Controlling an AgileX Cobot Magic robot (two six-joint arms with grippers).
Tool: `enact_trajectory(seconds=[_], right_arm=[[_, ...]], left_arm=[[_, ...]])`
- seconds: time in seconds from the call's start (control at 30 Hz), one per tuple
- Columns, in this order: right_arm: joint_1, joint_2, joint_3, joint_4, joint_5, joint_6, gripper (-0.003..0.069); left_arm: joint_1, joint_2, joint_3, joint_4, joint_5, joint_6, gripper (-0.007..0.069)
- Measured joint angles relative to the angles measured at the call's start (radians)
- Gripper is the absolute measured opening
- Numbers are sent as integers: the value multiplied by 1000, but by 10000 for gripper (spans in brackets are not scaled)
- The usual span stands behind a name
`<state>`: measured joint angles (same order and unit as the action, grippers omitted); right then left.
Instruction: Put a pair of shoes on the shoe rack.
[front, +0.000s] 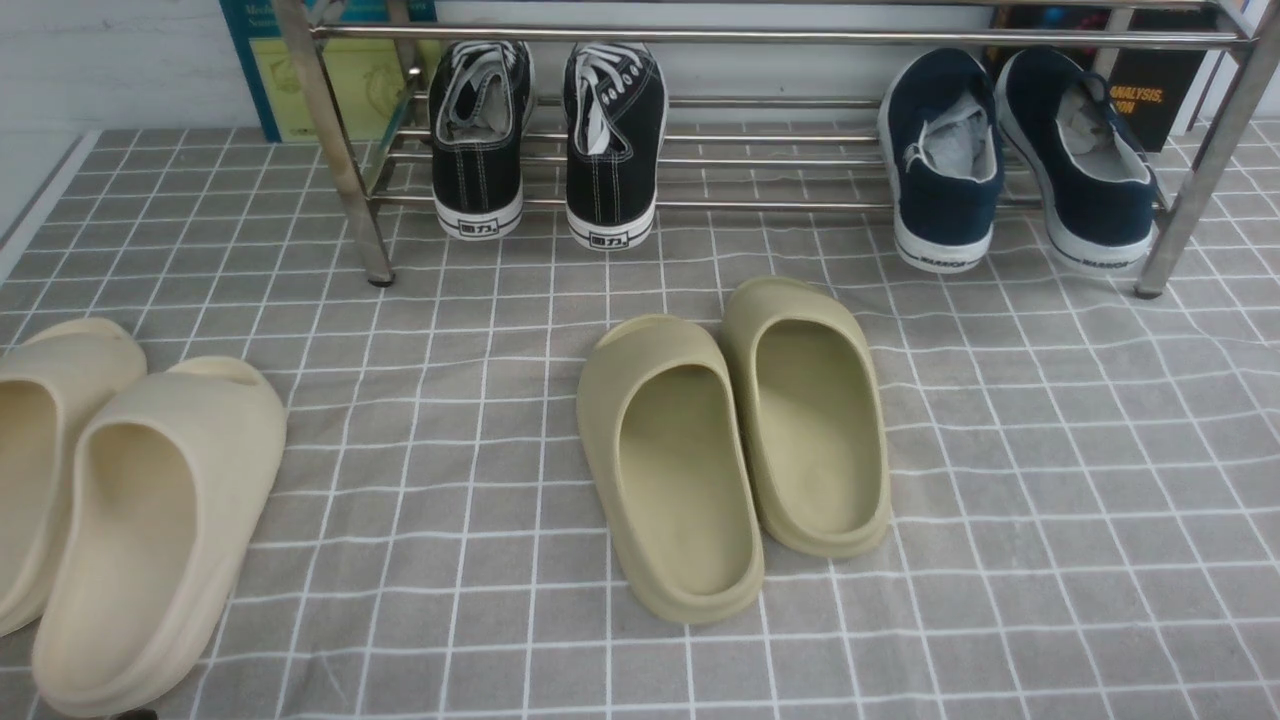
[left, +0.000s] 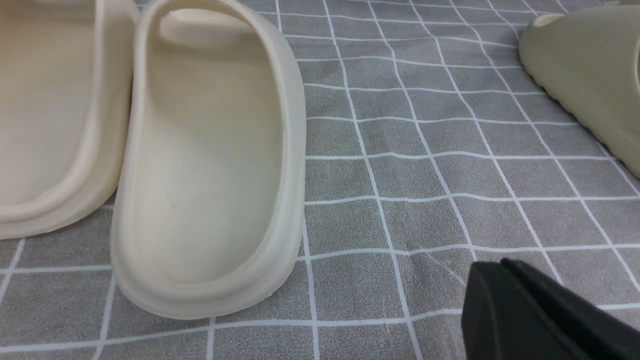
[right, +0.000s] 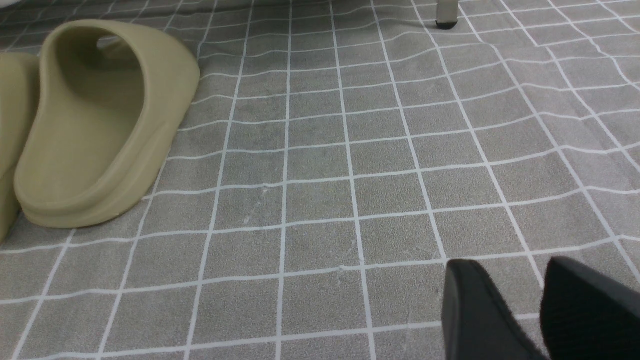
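Observation:
Two black canvas sneakers with white laces, the pair of shoes (front: 478, 140) (front: 612, 140), stand side by side on the lower bars of the steel shoe rack (front: 760, 37), heels toward me, at its left part. Neither arm shows in the front view. In the left wrist view my left gripper (left: 492, 267) is shut with nothing in it, hovering over the grey checked cloth beside a cream slide (left: 210, 160). In the right wrist view my right gripper (right: 510, 272) is open and empty, low over the cloth, well apart from an olive slide (right: 100, 125).
Navy sneakers (front: 940, 160) (front: 1080, 160) sit on the rack's right part. Olive slides (front: 670, 460) (front: 810, 410) lie mid-cloth, cream slides (front: 150, 530) at near left. A rack foot (right: 446, 20) stands on the cloth. Books lean behind the rack.

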<state>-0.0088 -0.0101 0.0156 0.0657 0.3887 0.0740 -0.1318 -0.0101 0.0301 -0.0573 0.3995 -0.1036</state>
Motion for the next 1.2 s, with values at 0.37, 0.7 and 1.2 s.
enact_trajectory(seconds=[0.37,0.7,1.2], right_arm=[[0,0,0,0,0,0,239],[0,0,0,0,0,0,239],[-1,0,0,-71,-2,-4,-3]], left_arm=[[0,0,0,0,0,0,-13],[0,0,0,0,0,0,-13],[0,0,0,0,0,0,-13]])
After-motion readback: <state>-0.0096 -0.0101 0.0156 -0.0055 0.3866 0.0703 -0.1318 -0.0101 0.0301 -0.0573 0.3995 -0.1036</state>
